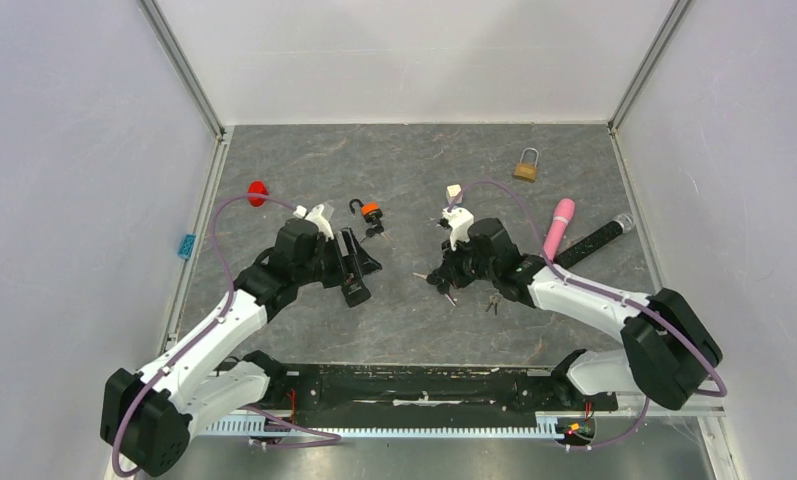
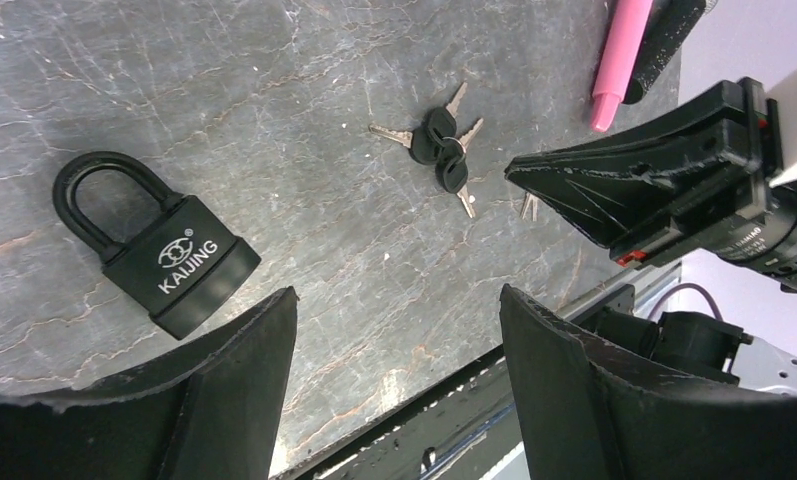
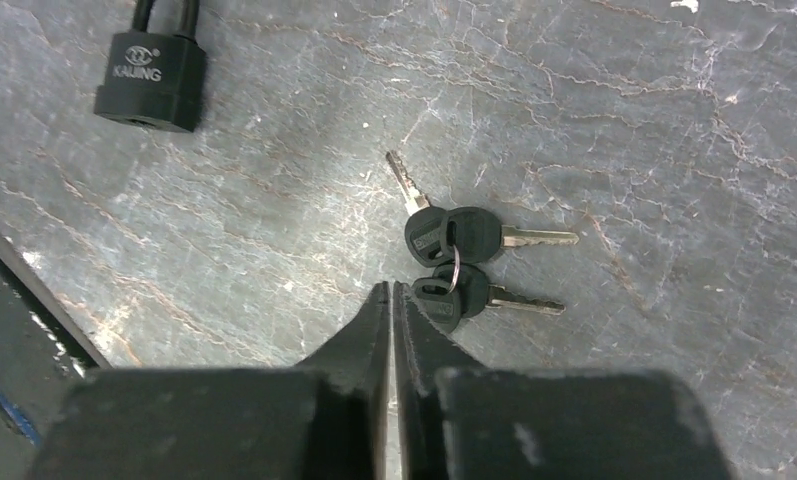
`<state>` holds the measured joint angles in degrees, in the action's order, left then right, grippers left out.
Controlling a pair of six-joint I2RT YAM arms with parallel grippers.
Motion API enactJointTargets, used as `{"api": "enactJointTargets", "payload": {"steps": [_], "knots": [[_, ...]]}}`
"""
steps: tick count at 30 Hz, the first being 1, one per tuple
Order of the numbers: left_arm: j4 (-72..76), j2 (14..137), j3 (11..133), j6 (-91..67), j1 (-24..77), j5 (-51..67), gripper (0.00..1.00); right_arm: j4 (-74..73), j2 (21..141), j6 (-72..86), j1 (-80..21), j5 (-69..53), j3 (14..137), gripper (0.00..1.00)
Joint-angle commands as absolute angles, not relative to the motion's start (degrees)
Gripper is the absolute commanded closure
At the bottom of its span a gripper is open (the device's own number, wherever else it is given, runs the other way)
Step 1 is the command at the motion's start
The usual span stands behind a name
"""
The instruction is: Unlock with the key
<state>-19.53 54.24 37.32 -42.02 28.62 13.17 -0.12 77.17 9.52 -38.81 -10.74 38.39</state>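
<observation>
Right now the right hand [image 3: 390, 290] has its fingers pressed together on nothing. The keys [image 3: 452, 262] lie flat on the surface [image 3: 624, 120] just beside the tips, ahead and slightly to their right. They are black heads on one ring, with blades fanning out, two of them crosswise to the fingers. The padlock [image 2: 164, 255] lies flat, well apart from the keys, before the spread left hand [image 2: 396, 300]. The right arm is nearer the keys, and it likely must open before gripping.

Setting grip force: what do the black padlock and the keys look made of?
Black padlock: matte black casing, probably plastic or rubber over metal, with printed white lettering. Keys: bare silvery metal blades; glossy black heads, likely plastic.
</observation>
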Motion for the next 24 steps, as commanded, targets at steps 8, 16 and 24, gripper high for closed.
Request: {"api": "enactJointTargets", "payload": {"steps": [8, 16, 24], "knots": [[-20.7, 57.4, 40.9, -43.0, 28.7, 12.0, 0.21, -9.8, 78.7, 14.4, -41.2, 2.4, 45.1, 0.52], [-31.4, 53.7, 43.6, -38.3, 28.6, 4.9, 0.21, -13.5, 87.4, 3.6, -41.4, -2.2, 51.6, 0.40], [-33.1, 49.8, 41.8, -37.5, 28.6, 4.9, 0.21, -15.3, 95.3, -3.3, -41.4, -4.4, 57.0, 0.47]]}}
